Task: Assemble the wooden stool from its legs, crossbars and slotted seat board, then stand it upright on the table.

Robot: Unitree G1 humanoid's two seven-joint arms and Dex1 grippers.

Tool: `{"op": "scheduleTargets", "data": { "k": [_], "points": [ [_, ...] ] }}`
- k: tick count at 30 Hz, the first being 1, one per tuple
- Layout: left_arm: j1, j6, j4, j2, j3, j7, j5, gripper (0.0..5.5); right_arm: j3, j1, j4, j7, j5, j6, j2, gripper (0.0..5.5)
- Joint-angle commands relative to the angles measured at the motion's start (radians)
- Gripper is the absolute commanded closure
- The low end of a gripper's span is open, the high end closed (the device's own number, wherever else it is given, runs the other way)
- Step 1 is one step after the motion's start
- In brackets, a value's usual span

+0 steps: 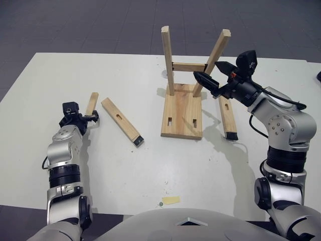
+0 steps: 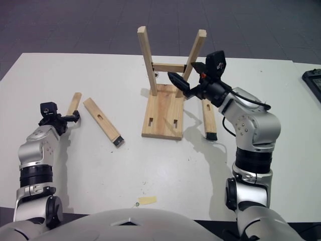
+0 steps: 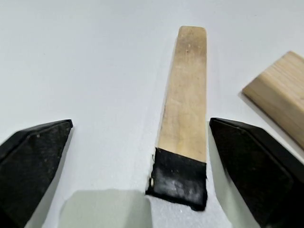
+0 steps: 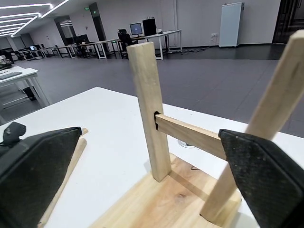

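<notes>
The slotted seat board [image 1: 181, 114] lies flat mid-table. Two legs stand in its far end: the left leg [image 1: 168, 60] upright, the right leg [image 1: 214, 59] leaning, with a crossbar [image 1: 189, 67] joining them. My right gripper [image 1: 213, 73] is open near the leaning leg; the right wrist view shows its fingers [image 4: 42, 161] wide apart. One loose leg [image 1: 122, 122] with a black foot lies left of the board, another [image 1: 228, 117] lies right of it. My left gripper [image 1: 92, 117] is open, low over the black end of a thin wooden piece [image 3: 184, 104].
The white table [image 1: 60, 75] has free room at the front and far left. A yellow sticky note [image 1: 170, 200] and a tiny screw [image 1: 160, 203] lie near the front edge. A dark object [image 2: 313, 80] sits at the table's right edge.
</notes>
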Motion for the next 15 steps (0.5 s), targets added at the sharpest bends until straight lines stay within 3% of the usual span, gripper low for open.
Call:
{"op": "scheduleTargets", "data": {
  "k": [1, 15],
  "points": [
    [0.006, 0.009, 0.106, 0.004, -0.01, -0.025, -0.001, 0.75, -0.024, -0.027, -0.025, -0.039, 0.056, 0.037, 0.017, 0.1],
    [0.01, 0.141, 0.183, 0.094, -0.167, -0.239, 0.006, 3.26, -0.076, -0.059, -0.09, -0.205, 0.218, 0.088, 0.081, 0.1]
  ]
}}
